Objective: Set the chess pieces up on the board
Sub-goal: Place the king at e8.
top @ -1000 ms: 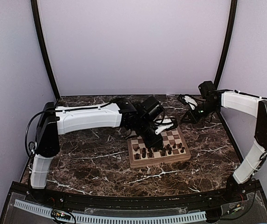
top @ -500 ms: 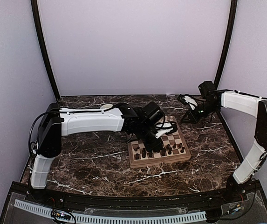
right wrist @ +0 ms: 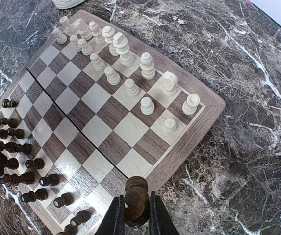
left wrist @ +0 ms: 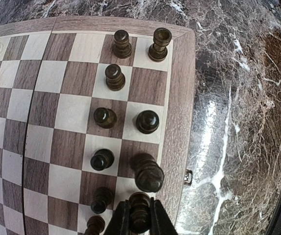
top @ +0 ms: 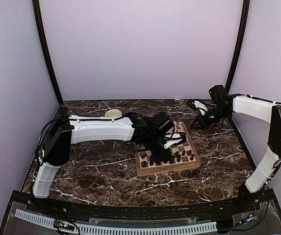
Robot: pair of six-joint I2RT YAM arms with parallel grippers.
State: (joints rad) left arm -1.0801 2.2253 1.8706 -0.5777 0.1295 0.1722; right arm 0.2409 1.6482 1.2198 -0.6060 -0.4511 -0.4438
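Note:
The board (top: 188, 164) lies at mid-table. Dark chess pieces (left wrist: 105, 117) stand in its two rows by one rim, and cream-white pieces (right wrist: 125, 54) stand in the two rows at the opposite side. My left gripper (left wrist: 140, 209) is shut on a dark piece (left wrist: 140, 215) over a square in the row by the rim, beside a taller dark piece (left wrist: 148, 174); from above it (top: 162, 149) hangs over the board's left part. My right gripper (right wrist: 136, 211) is shut on a dark piece (right wrist: 137, 198), held above the board's edge; from above it (top: 199, 122) is back right of the board.
A cream mug (top: 113, 113) stands at the back left, behind my left arm. The dark marble tabletop (top: 96, 171) surrounds the board. Black frame posts (top: 44, 54) stand at the back corners. A small metal clasp (left wrist: 188, 177) sits on the board's rim.
My left arm has lowered over the board with its dark piece. The mug behind it has come into view. My right arm has not moved.

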